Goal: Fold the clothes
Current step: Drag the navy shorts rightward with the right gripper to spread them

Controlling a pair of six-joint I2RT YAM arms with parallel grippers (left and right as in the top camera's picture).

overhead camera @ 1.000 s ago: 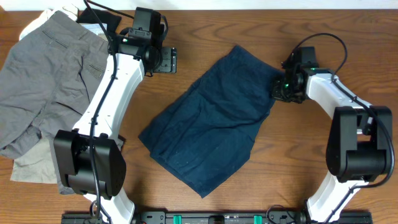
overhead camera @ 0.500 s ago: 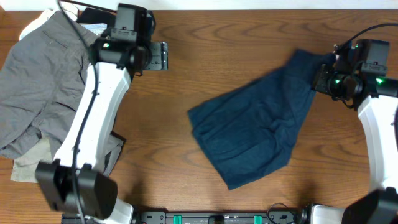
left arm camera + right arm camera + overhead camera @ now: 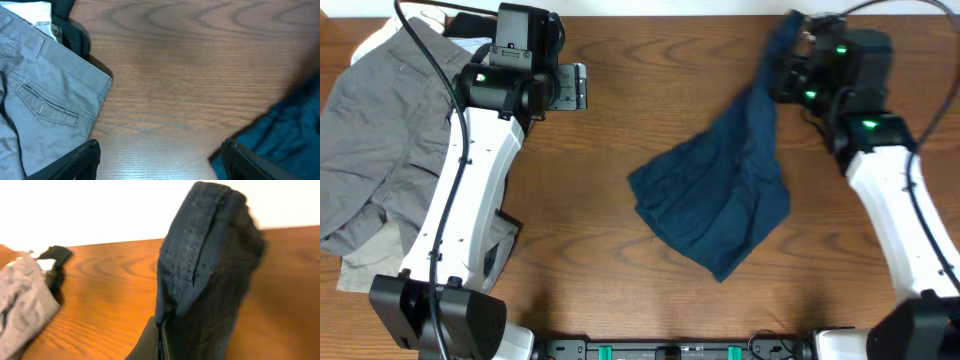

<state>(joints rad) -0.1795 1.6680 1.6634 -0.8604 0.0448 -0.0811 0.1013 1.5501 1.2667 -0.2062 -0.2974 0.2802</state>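
Note:
The dark navy shorts [image 3: 720, 195] are partly lifted, one end hanging from my right gripper [image 3: 788, 70] near the far right edge. The rest trails down onto the table's middle in a crumpled heap. In the right wrist view a folded seam of the shorts [image 3: 210, 255] stands up above my right gripper [image 3: 162, 335], which is shut on it. My left gripper [image 3: 576, 88] hovers at the far left-centre, open and holding nothing. In the left wrist view the left gripper [image 3: 160, 152] spans bare wood, with an edge of the shorts [image 3: 285, 130] beyond its right finger.
Grey shorts [image 3: 390, 130] lie spread at the far left, over beige [image 3: 370, 265], white and black garments. They also show in the left wrist view as grey shorts [image 3: 45, 100] with a welt pocket. The wooden table [image 3: 620, 290] shows between the two piles.
My right arm has raised the shorts' end and carried it toward the far edge, dragging the cloth right. My left arm has drawn back a little to the left.

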